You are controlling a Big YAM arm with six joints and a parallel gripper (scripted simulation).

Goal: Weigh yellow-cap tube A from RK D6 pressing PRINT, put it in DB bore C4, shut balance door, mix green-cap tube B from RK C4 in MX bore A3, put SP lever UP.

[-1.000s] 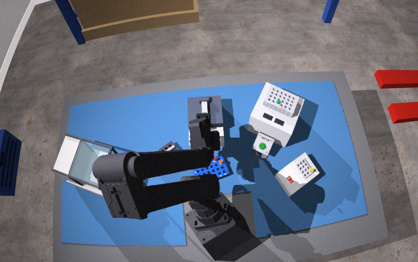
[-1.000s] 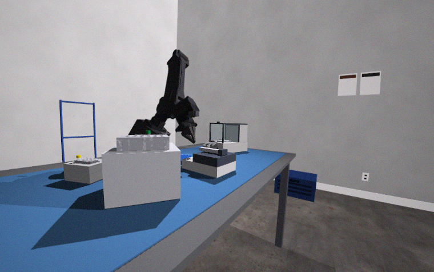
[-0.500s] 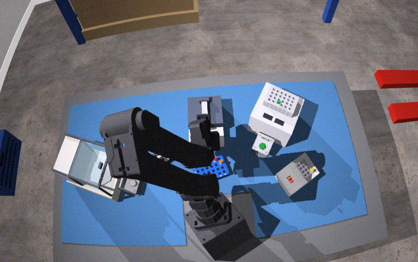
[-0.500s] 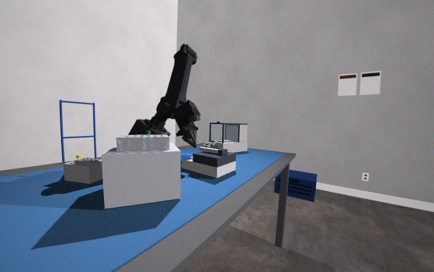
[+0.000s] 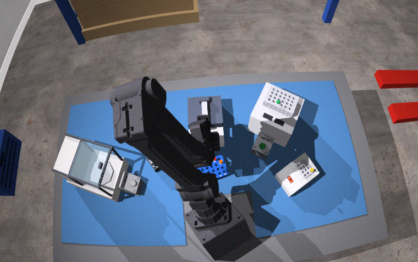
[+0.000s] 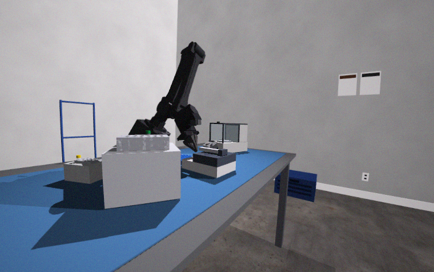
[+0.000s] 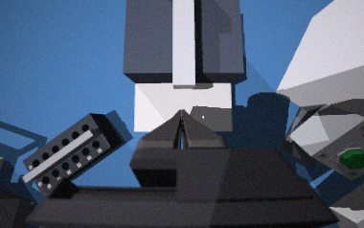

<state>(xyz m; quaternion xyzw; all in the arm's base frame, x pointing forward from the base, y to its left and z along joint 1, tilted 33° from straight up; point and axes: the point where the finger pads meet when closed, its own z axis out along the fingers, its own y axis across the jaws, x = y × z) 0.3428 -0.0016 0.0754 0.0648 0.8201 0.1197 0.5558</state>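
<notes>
White, the lever point(image 5: 204, 108) point(image 7: 184, 43) points lengthwise toward the fingertips, just beyond them (those are pressed together, pinching nothing).

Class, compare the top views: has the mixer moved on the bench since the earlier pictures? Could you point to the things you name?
No. The mixer point(image 5: 257, 120) point(image 6: 140, 179) point(image 7: 330, 57) sits at the same place and angle against the blue mat's point(image 5: 342, 148) right and far edges.
</notes>
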